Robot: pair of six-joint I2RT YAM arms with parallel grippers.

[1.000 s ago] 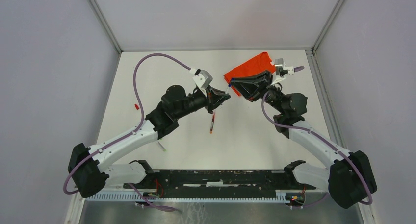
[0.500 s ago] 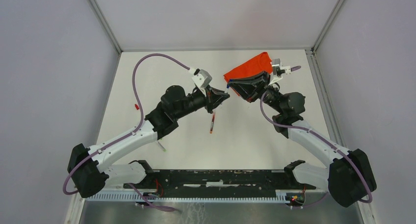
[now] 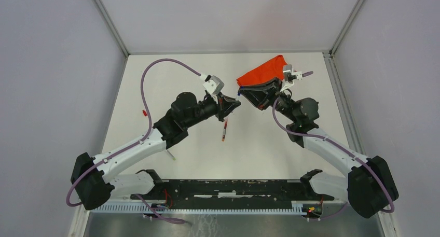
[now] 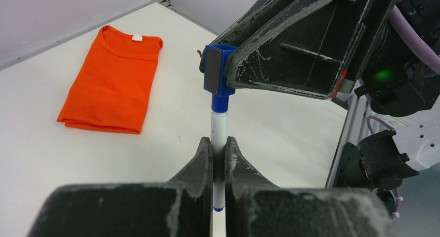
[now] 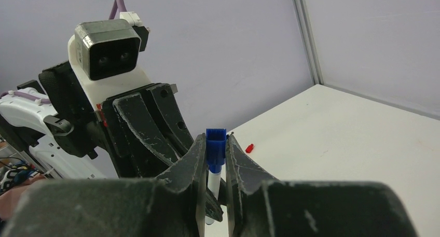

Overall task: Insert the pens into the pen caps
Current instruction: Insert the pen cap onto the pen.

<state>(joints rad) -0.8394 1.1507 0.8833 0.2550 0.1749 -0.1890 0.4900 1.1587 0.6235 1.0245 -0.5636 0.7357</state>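
We hold the blue pen (image 4: 219,125) clamped in our left tool (image 4: 218,143) and the blue cap (image 4: 217,76) clamped in our right tool (image 5: 215,141), in one line so they can join, above the middle of the counter (image 3: 259,143), both arms reaching inward to meet.

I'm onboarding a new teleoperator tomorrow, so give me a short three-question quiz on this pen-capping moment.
1. True or false: the left gripper is shut on the blue pen.
2. The blue cap is held by: A) the left gripper, B) the right gripper, C) nothing, it lies on the table.
3. Fill in: the folded shirt is ___ in colour.
Key: 1 true; 2 B; 3 orange.
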